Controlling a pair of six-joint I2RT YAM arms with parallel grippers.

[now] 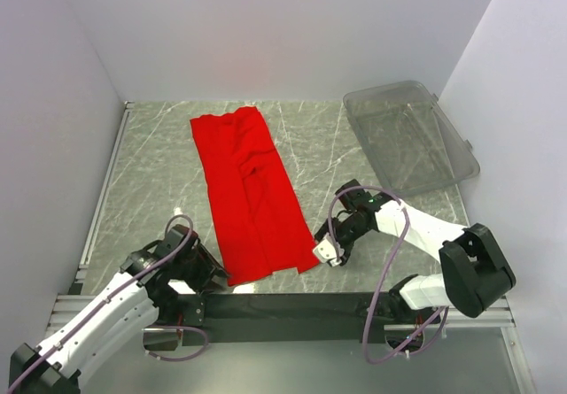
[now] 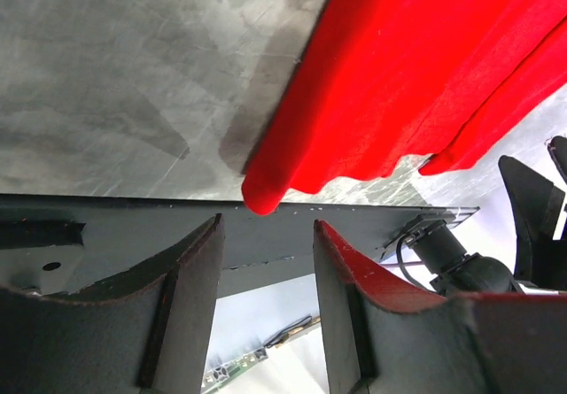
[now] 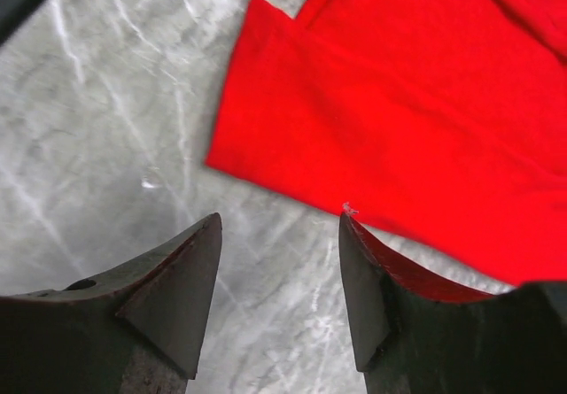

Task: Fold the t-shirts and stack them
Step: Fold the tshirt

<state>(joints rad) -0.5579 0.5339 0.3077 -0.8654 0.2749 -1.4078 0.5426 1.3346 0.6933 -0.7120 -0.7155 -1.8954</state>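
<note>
The red t-shirt (image 1: 248,195) lies flat on the marble table, folded into a long narrow strip running from the far middle to the near edge. My left gripper (image 1: 215,274) is open and empty just left of the strip's near left corner, which shows in the left wrist view (image 2: 264,195) just beyond my jaws (image 2: 266,230). My right gripper (image 1: 326,251) is open and empty beside the strip's near right corner. In the right wrist view the shirt (image 3: 399,119) lies just ahead of my open gripper (image 3: 280,221).
A clear plastic bin (image 1: 409,137) stands at the back right of the table. A black bar (image 1: 292,304) runs along the near edge between the arm bases. White walls close in the left, back and right sides.
</note>
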